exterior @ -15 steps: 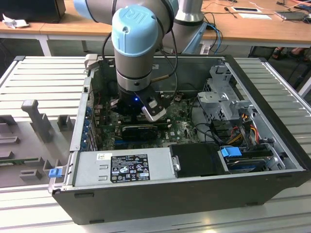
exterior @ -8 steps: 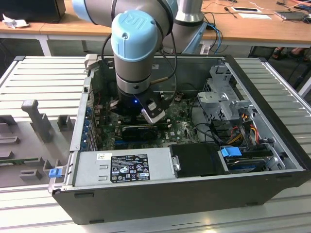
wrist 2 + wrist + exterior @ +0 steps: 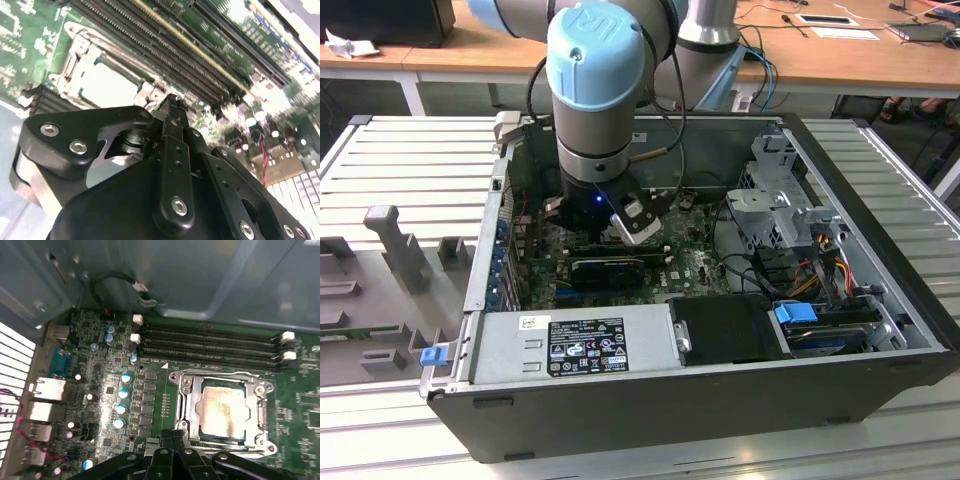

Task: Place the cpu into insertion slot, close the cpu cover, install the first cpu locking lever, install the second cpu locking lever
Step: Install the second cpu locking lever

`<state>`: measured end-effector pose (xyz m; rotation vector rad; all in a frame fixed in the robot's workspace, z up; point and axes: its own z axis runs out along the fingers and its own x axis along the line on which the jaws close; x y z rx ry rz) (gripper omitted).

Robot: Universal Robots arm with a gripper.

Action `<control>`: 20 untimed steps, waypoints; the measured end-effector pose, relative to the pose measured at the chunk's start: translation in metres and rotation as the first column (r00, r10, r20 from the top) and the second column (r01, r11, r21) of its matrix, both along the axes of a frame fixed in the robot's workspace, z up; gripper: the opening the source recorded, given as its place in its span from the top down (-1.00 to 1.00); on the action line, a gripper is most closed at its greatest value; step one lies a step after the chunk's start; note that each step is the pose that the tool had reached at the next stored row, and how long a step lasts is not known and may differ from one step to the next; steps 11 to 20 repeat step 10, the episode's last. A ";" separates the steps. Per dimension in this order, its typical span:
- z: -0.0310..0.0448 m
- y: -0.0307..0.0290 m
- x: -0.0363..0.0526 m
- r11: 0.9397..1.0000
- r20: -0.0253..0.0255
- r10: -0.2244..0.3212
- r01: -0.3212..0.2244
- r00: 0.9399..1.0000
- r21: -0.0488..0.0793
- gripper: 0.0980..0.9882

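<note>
- Ribbed grey tabletop (image 3: 410, 160) carries an open computer case (image 3: 720, 400), with wooden desks behind it; the arm reaches down into the case over the green motherboard (image 3: 695, 268).
- In the first wrist view the cpu (image 3: 223, 409) lies flat in the insertion slot (image 3: 220, 390), its silver top facing up, so the placing step looks done.
- The cpu cover (image 3: 186, 405) appears to be down around the chip, framing it on all sides; closing it seems done too, though I cannot tell whether it is fully seated.
- Whether either locking lever is hooked home cannot be made out, so I judge that part as open.
- The gripper (image 3: 172, 107) hangs just beside the socket edge, its fingers (image 3: 172, 150) drawn narrow together and holding nothing that shows.
- The long black memory slots (image 3: 210, 347) run just beside the socket, untouched.
</note>
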<state>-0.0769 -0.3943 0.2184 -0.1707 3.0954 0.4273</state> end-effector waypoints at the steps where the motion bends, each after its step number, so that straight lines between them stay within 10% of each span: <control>1: 0.0041 0.0000 0.0000 1.000 0.000 0.000 0.000 1.000 0.000 0.98; 10: 0.0304 0.0002 0.0000 1.000 0.000 0.000 0.000 1.000 -0.001 0.98; 20: 0.0304 0.0002 0.0000 1.000 0.000 0.000 0.000 1.000 -0.001 0.98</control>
